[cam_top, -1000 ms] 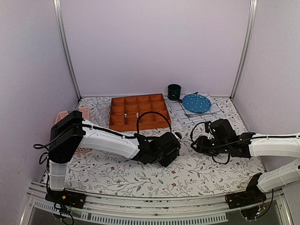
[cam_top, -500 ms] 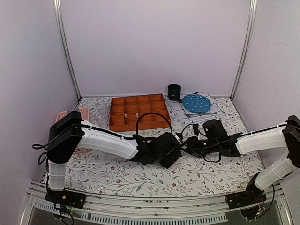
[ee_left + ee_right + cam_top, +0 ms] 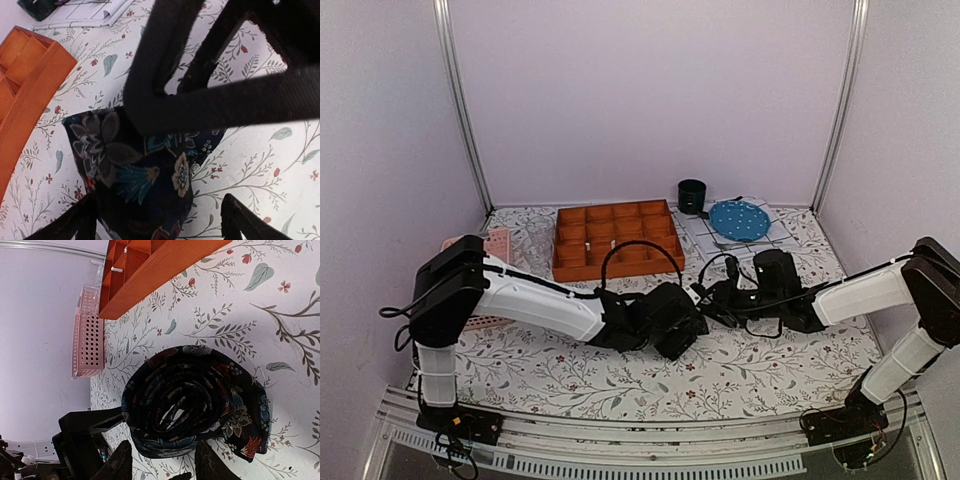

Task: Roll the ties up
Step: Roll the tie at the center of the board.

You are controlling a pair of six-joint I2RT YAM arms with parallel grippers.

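Note:
One tie is rolled into a coil of dark fabric with floral specks. It lies on the flowered tablecloth in the right wrist view (image 3: 195,400). In the left wrist view (image 3: 135,175) it shows as a dark floral bundle. My left gripper (image 3: 157,222) is open, with a finger on each side of the roll, the right finger clear of it. My right gripper (image 3: 162,465) is open just in front of the roll's coiled end, and its black fingers (image 3: 200,75) cross the top of the left wrist view. In the top view both grippers (image 3: 682,322) (image 3: 713,300) meet mid-table and hide the tie.
An orange compartment tray (image 3: 616,238) stands behind the grippers. A pink perforated basket (image 3: 490,250) is at the left. A dark cup (image 3: 692,195) and a blue plate (image 3: 738,219) on white sheets sit at the back right.
My right gripper has moved left across the table until it is up against the left gripper and the roll. The left arm has barely shifted.

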